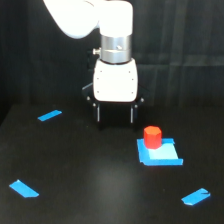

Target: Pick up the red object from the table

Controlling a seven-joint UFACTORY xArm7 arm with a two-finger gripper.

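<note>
1. You had the white arm (95, 20) coming in from the top of the frame, its silver wrist ring above a boxy white gripper body.
2. Your gripper (115, 115) hung in the upper middle of the picture, pointing down at the table (90, 190), with two dark fingers (98, 113) showing below the white body.
3. The jaws stood wide apart, one finger at each side of the body, and nothing sat between them.
4. The red block (152, 137) stood upright right of centre, just below and to the right of the gripper, clear of both fingers.
5. That block rested on the upper left part of the blue square patch (162, 155), its base touching the patch.
6. You could see three blue tape strips on the black surface: one at the left edge of the middle (49, 115), one at lower left (23, 188), one at lower right (196, 197).
7. Whether the fingertips touched the table, you could not tell; they blended into the dark background.
</note>
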